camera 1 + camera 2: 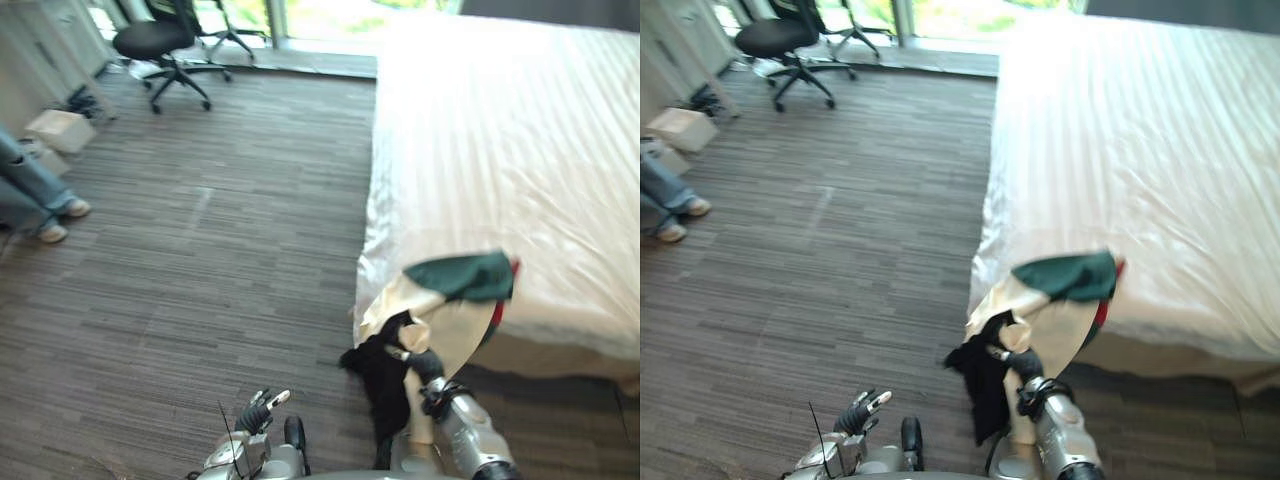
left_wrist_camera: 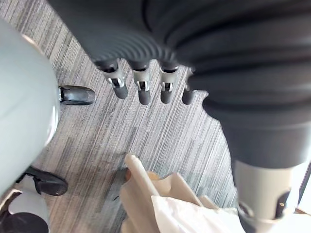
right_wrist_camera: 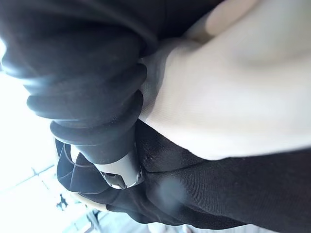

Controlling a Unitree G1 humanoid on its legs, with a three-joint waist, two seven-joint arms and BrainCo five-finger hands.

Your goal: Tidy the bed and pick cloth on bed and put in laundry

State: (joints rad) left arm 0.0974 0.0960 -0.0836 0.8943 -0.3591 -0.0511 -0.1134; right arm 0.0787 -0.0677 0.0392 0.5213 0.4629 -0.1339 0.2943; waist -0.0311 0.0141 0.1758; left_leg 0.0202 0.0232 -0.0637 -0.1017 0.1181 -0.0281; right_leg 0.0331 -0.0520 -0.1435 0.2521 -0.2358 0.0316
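Cloth bundle (image 1: 446, 320) at the bed's (image 1: 500, 130) near left corner, gripped by the right hand (image 1: 425, 366).
Cream, green and black pieces hang off that corner, fingers curled into them; the left hand (image 1: 257, 411) hangs above the floor (image 1: 200, 250), fingers relaxed.

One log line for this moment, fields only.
right hand: fingers curled on cloth bundle, at bed corner | left hand: open, empty, above floor | person: legs at far left

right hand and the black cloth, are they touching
Touching. The right wrist view shows the right hand sunk into the black cloth with no gap between them; the cream cloth lies against the hand too.
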